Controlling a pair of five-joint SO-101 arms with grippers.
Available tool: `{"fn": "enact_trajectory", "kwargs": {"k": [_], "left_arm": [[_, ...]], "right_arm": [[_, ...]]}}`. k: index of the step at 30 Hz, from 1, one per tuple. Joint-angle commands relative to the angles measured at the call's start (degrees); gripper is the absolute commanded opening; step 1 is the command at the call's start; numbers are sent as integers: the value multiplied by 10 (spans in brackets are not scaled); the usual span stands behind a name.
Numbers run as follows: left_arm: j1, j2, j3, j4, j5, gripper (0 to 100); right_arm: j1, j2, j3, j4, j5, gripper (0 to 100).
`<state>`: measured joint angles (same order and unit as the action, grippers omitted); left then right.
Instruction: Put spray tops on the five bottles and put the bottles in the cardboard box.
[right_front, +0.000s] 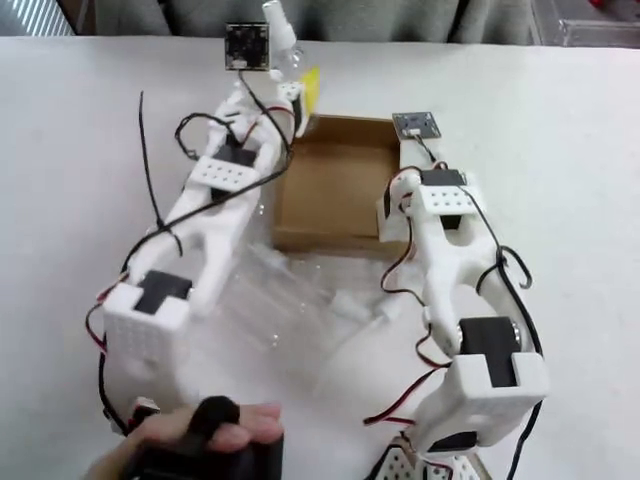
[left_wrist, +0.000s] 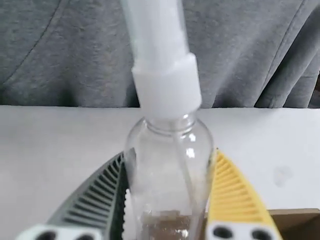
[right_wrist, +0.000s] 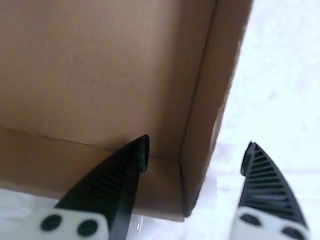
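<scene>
Left gripper (left_wrist: 170, 159) is clamped on a capped bottle (left_wrist: 167, 145), held by a corner of the box (right_wrist: 100, 65). Right gripper (right_wrist: 196, 147) is spread, straddling a box wall. Likely next: lower the bottle inside.

White desk (right_front: 570, 150). Bears an open box (right_front: 335, 185) near the middle, flat on its base. Just beside its near wall, clear bottles (right_front: 300, 285) lying loose, count unclear.

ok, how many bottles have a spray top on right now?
1. The bottle with its spray top is in the left gripper, beyond the far corner of the cardboard box. The clear clutter in front of the box is too blurred to count; more may hide there.
</scene>
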<state>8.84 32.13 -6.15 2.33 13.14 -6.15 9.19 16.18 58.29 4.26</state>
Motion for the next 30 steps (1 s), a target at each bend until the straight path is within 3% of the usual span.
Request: {"fn": "enact_trajectory", "kwargs": {"k": [1,10,13,22,27,30], "left_arm": [[-4,21,-84,-9,1,22],[8,55,-106,-6,1,22],[4,51,-113,30,2,22],[9,-95,-45,88,4,22],[4,-132,15,41,2,21],[3,-138,35,54,1,21]], "right_arm": [[-6,-32,-8,-18,4,272],[-5,-32,-6,-35,6,272],[-6,-32,-7,-35,6,272],[-6,-32,-6,-43,6,272],[-5,-31,-6,-43,6,272],[-6,-31,-6,-43,6,272]]}}
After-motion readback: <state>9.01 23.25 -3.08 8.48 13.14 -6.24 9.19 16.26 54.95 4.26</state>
